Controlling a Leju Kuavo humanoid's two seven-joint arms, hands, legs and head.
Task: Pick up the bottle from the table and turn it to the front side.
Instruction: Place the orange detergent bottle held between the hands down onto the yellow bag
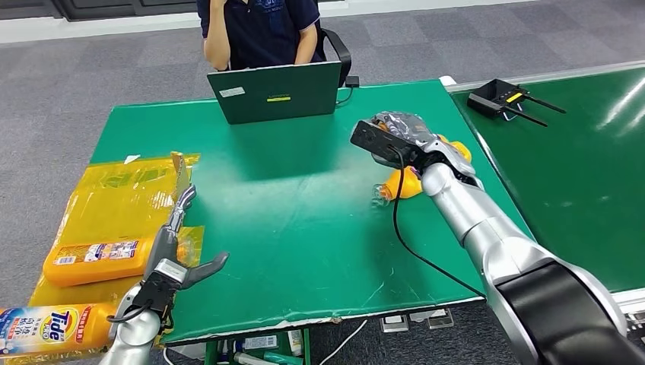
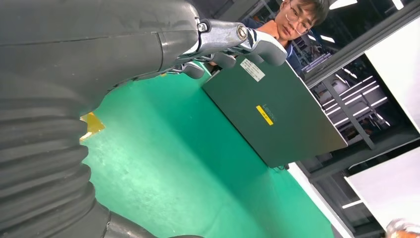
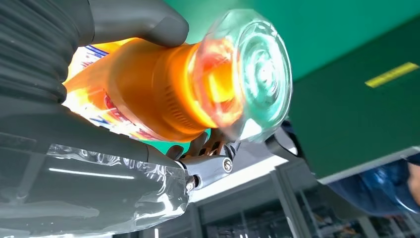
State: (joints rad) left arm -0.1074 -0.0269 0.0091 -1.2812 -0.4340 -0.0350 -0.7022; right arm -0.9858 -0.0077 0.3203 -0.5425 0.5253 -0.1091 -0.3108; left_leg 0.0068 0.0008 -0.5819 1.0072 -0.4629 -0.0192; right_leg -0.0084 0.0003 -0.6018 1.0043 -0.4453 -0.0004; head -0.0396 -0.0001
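Observation:
An orange detergent bottle [image 1: 404, 185] with a clear cap is held on its side above the right part of the green table [image 1: 289, 220], cap pointing towards the table's middle. My right hand [image 1: 414, 141] is wrapped around it. The right wrist view shows the bottle [image 3: 158, 94] close up, with the thumb [image 3: 133, 20] on one side, the fingers [image 3: 213, 161] on the other, and the clear cap [image 3: 255, 74] sticking out past them. I cannot tell whether the bottle touches the table. My left hand [image 1: 173, 247] hovers at the table's front left, fingers [image 2: 233, 39] spread and holding nothing.
A yellow bag [image 1: 114, 190] at the left edge holds an orange bottle [image 1: 95, 258], and a Tide bottle [image 1: 49, 327] lies nearer me. A dark green laptop [image 1: 275, 91] stands at the far edge with a person [image 1: 258, 30] behind it. A black device [image 1: 502, 97] sits on the neighbouring green surface [image 1: 578, 167].

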